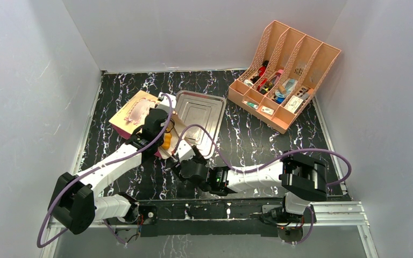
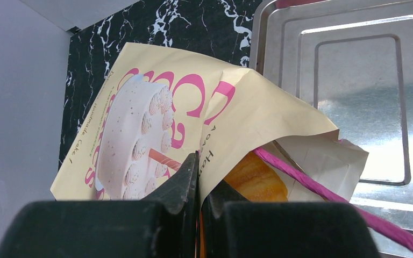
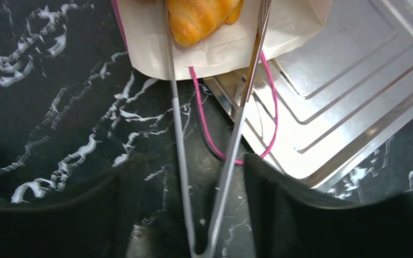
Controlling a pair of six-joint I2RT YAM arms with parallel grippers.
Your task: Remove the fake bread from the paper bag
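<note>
Bread [image 3: 199,19]: one glossy, golden-orange piece with croissant-like ridges shows, lying in the mouth of the bag [image 2: 258,107]. The right wrist view crops it at the top, but its long axis seems to run across the mouth, with a tapered end pointing toward the tray [image 3: 365,64]. The bag lies flat on the table [image 3: 59,107], cake print up. In the top view its long axis runs from far left to near right, and the mouth at the near-right end overlaps the tray's edge. A pink cord [image 3: 204,121] loops out of it. The left gripper [image 2: 199,161] is clenched on the mouth's upper lip. The right gripper [image 3: 183,172] grasps tongs [image 3: 178,134], whose arms straddle the bread, one touching its side, the other just beside it.
</note>
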